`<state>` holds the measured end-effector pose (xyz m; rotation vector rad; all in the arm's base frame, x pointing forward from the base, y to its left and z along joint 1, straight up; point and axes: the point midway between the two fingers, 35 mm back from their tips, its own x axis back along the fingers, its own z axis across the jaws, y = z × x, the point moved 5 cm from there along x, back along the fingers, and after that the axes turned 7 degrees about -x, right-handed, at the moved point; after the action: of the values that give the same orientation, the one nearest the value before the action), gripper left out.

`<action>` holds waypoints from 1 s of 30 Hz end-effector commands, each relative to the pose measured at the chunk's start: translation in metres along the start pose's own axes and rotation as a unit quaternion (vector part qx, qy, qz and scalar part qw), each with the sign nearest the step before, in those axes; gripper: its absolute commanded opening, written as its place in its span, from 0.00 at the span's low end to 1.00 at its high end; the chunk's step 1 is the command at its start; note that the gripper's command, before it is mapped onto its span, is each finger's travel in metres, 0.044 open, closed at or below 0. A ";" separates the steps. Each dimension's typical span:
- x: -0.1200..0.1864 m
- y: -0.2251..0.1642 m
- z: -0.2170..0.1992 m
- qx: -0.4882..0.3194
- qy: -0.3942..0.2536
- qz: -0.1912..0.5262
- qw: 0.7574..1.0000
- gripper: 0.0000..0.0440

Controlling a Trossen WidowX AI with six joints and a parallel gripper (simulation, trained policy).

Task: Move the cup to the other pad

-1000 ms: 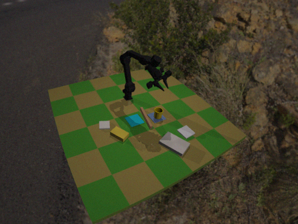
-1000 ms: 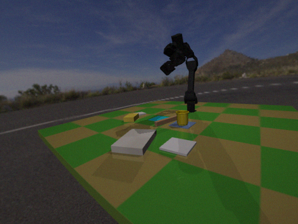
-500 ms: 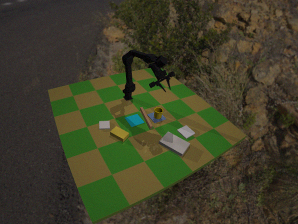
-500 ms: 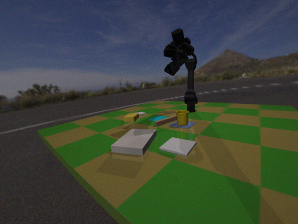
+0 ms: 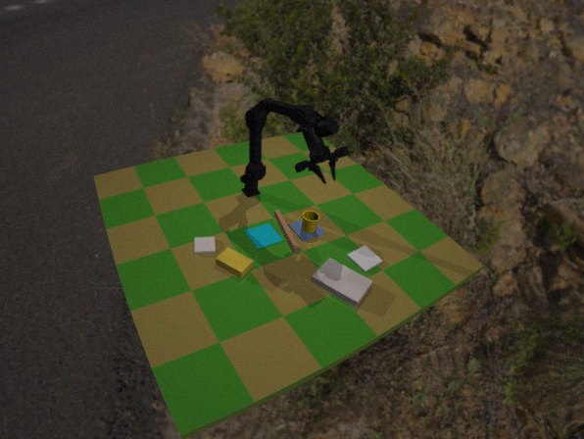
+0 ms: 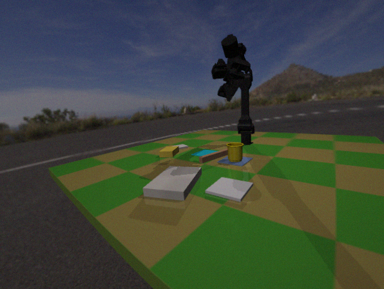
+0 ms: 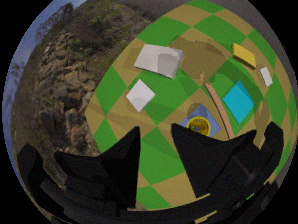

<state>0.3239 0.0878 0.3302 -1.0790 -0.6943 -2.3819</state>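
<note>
Marbled Cup Awaits Claw

The yellow cup (image 5: 310, 222) (image 6: 234, 152) (image 7: 198, 128) stands upright on the blue pad (image 5: 317, 234) (image 6: 246, 160) (image 7: 212, 123). The claw (image 5: 329, 181) (image 6: 225, 97) (image 7: 155, 129) hangs above, partly open, nothing gripped. The cup looks rigid, its loose marbles spill-prone; pinching opposite walls at mid-height, six and twelve o'clock, seems safest.

The cup (image 5: 310, 222) (image 6: 234, 152) (image 7: 198, 128) is yellow, round and rimmed, standing upright on the blue pad (image 5: 316, 234) (image 6: 246, 160) (image 7: 210, 123), which lies flat. Small marbles (image 7: 199, 126) of several colours sit inside it, though the wrist view is too coarse to count them. The other pad (image 5: 264, 235) (image 6: 205, 152) (image 7: 239, 102), a flat cyan square, lies near the blue one.
</note>
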 end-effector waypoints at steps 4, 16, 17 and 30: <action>-0.008 -0.004 -0.002 -0.031 -0.040 0.020 0.999 0.34; -0.032 -0.011 -0.018 -0.068 -0.137 0.047 0.987 0.33; -0.034 -0.011 -0.020 -0.070 -0.146 0.049 0.986 0.34; -0.061 -0.021 -0.047 -0.084 -0.257 0.074 0.960 0.36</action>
<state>0.3236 0.0880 0.2566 -1.7428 -0.5519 -2.0954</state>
